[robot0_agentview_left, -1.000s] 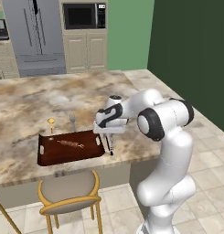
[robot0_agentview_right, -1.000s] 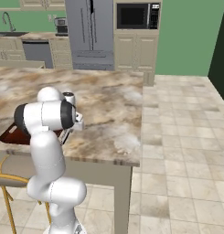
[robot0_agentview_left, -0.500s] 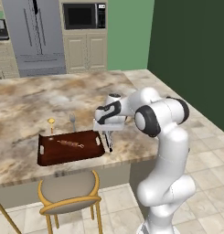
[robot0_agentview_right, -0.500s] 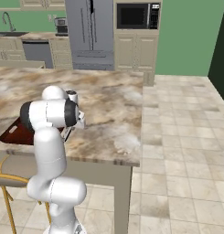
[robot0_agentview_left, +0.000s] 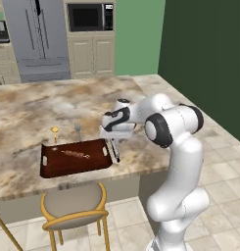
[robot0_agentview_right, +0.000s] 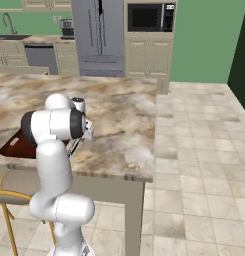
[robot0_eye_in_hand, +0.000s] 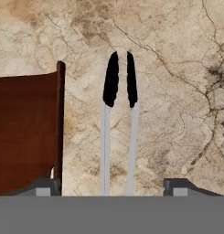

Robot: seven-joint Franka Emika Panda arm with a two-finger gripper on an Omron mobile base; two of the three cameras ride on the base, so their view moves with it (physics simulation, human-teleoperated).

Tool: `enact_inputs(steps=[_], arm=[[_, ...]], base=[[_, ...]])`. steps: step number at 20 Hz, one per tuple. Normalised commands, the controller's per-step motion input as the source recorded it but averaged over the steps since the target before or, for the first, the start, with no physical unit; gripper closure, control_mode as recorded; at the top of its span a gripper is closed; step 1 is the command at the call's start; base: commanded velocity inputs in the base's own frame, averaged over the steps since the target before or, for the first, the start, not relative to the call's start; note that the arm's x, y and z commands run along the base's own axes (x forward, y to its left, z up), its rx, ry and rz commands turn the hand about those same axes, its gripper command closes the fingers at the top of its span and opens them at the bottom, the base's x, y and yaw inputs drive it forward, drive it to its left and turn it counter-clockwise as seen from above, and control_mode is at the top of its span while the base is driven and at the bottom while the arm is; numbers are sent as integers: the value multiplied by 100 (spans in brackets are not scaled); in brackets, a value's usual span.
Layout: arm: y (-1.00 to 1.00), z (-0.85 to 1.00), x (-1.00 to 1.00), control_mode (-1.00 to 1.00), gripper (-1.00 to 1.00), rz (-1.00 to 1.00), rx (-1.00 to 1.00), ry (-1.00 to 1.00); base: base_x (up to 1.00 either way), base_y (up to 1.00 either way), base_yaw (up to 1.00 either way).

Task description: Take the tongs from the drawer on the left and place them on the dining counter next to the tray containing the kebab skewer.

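One tongs (robot0_eye_in_hand: 119,123), one tray (robot0_agentview_left: 75,158), one skewer (robot0_agentview_left: 75,155), one fork (robot0_agentview_left: 78,130), one small gold-topped item (robot0_agentview_left: 55,131), one chair (robot0_agentview_left: 75,206). Gripper (robot0_agentview_left: 115,147) hangs low over the counter (robot0_agentview_left: 38,108) just right of the tray's short end. In the hand view the fingers (robot0_eye_in_hand: 179,186) stand spread wide, well clear of the tongs' two arms on both sides (pinching nothing). Tongs lie flat on the stone, black tips away from the hand, beside the tray rim with a narrow strip of bare stone between, not touching. Skewer lies inside the tray, about mid-length. Fork and gold-topped item sit on the counter just behind the tray.

Tray and tongs sit close to the counter's near edge; chair tucked under that edge below the tray. Open stone to the right of the tongs and across the far half of the slab. Counter is mottled beige-brown marble. Room: tiled floor (robot0_agentview_right: 204,150), green walls, fridge (robot0_agentview_right: 100,35), microwave (robot0_agentview_right: 150,17) above beige cabinets, sink (robot0_agentview_right: 11,36) far left in right base view.
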Motion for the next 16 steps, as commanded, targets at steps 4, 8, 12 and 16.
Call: enact_inputs(steps=[4, 8, 12, 16], arm=[[-1, 60, -63, -100, -100, 0, 7, -18], [-26, 100, -100, -100, -100, 0, 9, -36], [-75, 99, -100, -100, -100, 1, 5, -41], [-100, 31, -100, -100, -100, 16, 0, -29]], base=[[0, 0, 0], [0, 0, 0], [0, 0, 0], [0, 0, 0]])
